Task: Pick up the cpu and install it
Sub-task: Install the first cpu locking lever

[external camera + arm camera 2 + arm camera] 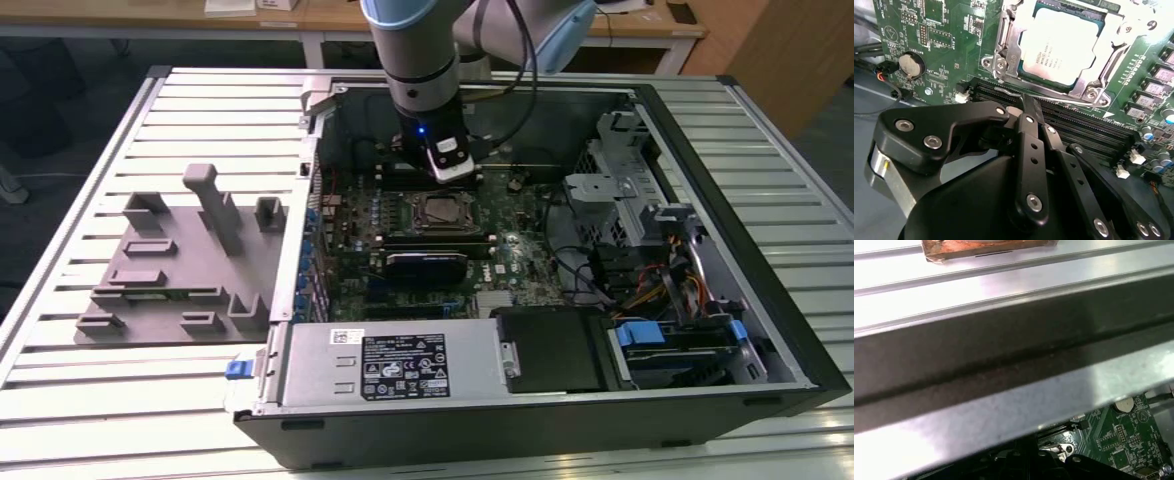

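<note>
The cpu, a flat square chip with a silvery lid, lies inside the metal-framed socket on the green motherboard. In the exterior view the cpu sits mid-board inside the open computer case. My gripper hangs just behind the socket, a little above the board. In the second wrist view the black fingers meet at their tips, so the gripper is shut with nothing between them. The tips hover over the memory slots beside the socket, apart from the cpu.
A grey plastic tray lies on the slatted table at the exterior view's left. The case's metal wall runs close by the wrist. A power supply, drive cage and cables crowd the case. Memory slots and a coin battery flank the socket.
</note>
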Tool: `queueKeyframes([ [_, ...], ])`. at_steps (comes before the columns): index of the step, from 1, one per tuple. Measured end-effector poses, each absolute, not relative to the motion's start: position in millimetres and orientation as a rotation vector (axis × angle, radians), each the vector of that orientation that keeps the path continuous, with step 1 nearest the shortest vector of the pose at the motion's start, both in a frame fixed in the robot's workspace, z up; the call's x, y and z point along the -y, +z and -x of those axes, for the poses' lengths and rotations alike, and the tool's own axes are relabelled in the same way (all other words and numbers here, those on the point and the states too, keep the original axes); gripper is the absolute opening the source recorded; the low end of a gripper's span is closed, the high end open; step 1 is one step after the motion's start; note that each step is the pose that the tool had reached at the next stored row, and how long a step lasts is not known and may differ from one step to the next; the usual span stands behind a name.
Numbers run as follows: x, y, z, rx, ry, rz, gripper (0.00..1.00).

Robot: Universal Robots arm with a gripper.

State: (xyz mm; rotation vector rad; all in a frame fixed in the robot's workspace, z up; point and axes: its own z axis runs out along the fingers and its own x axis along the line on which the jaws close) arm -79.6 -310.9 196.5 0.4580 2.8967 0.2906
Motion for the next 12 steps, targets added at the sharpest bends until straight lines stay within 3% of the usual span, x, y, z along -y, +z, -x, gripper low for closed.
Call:
queueKeyframes([
  [12, 310.7, 193.5, 79.6, -2.885, 0.262, -0.500, 0.11],
])
